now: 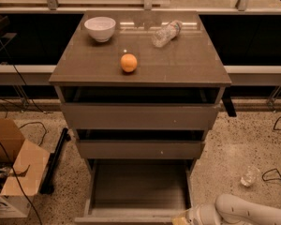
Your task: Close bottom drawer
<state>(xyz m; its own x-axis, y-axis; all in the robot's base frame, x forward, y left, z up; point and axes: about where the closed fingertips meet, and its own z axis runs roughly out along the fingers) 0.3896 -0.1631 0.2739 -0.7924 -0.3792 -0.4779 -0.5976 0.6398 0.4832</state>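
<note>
The bottom drawer (139,187) is pulled far out, its flat grey floor bare and its front panel at the frame's lower edge. Above it sit the wider middle drawer (140,149) with a pale speck and the widest top drawer (140,116), both slightly out. My gripper (181,221) is at the bottom right, at the right end of the bottom drawer's front panel. The white arm (243,212) runs off to the lower right.
On the cabinet top (187,64) are a white bowl (100,28), an orange (129,63) and a lying plastic bottle (166,33). A cardboard box (11,172) and cables lie on the floor at left; a clear cup (249,176) stands at right.
</note>
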